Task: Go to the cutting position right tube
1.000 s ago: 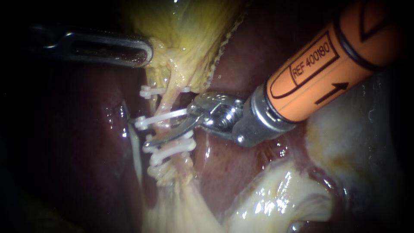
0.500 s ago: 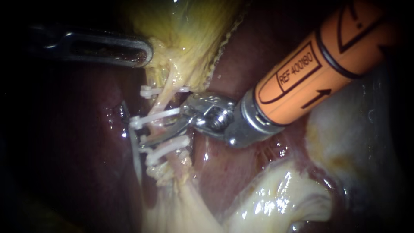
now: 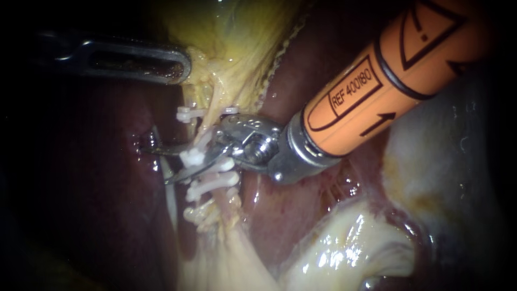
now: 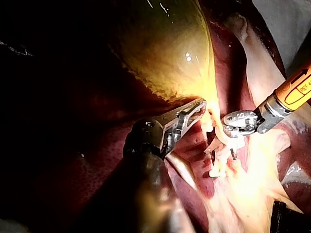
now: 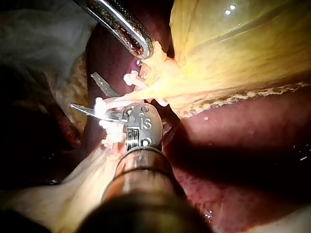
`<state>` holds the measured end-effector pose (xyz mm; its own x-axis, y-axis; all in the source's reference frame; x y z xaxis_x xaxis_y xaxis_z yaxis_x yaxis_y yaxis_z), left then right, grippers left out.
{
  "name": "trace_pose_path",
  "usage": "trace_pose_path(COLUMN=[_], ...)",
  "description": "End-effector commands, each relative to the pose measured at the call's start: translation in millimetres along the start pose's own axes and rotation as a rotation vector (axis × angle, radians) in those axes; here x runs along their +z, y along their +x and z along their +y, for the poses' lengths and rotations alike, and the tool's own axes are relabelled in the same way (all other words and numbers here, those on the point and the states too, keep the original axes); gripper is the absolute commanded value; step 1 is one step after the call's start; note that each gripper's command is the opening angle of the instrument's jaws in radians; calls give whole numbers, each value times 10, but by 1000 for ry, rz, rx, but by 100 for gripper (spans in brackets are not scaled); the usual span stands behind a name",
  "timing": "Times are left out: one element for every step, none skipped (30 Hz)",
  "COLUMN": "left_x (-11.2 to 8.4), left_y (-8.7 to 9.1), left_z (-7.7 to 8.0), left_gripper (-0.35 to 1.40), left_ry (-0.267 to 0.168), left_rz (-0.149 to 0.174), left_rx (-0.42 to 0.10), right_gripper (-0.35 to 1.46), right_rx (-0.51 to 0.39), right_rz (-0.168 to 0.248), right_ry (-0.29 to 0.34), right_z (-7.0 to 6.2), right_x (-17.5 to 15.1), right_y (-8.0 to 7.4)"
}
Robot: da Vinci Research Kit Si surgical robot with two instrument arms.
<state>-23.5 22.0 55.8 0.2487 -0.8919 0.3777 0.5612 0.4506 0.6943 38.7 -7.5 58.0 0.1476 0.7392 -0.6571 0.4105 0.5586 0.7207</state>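
Observation:
A pale tube (image 3: 206, 125) runs down from the yellow gallbladder (image 3: 237, 48) and carries several white clips (image 3: 191, 157). My right instrument (image 3: 156, 164), on an orange shaft from the upper right, has two thin blades standing open. They reach across the tube between the upper clip (image 3: 184, 114) and the lower clips (image 3: 212, 182). In the right wrist view the open blades (image 5: 82, 90) stick out past the tube. My left instrument (image 3: 180, 63) comes in from the left, its slotted jaws shut on the gallbladder's lower end, also seen in the left wrist view (image 4: 194, 109).
Dark red liver (image 3: 97, 205) lies left of and behind the tube. Pale glistening fatty tissue (image 3: 344, 242) fills the lower right. The right instrument's thick shaft (image 3: 377, 86) covers the upper right of the field.
My right instrument has slid left along its shaft line. Its blades now reach past the tube, with the upper blade showing left of it. The middle clip has bunched up. The left instrument is still.

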Motion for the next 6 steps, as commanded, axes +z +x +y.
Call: trace_pose_path(left_x=[0,0,0,0,0,0], left_y=[0,0,0,0,0,0], left_z=[0,0,0,0,0,0], left_gripper=[-35,-35,-35,-35,-35,-35], left_ry=[0,0,0,0,0,0], left_rz=[0,0,0,0,0,0], left_rx=[0,0,0,0,0,0], right_gripper=[138,138,138,138,138,138], right_rx=[0,0,0,0,0,0], right_rz=[0,0,0,0,0,0], right_ry=[0,0,0,0,0,0], right_z=[0,0,0,0,0,0], right_x=[0,0,0,0,0,-1], right_y=[1,1,1,1,0,0])
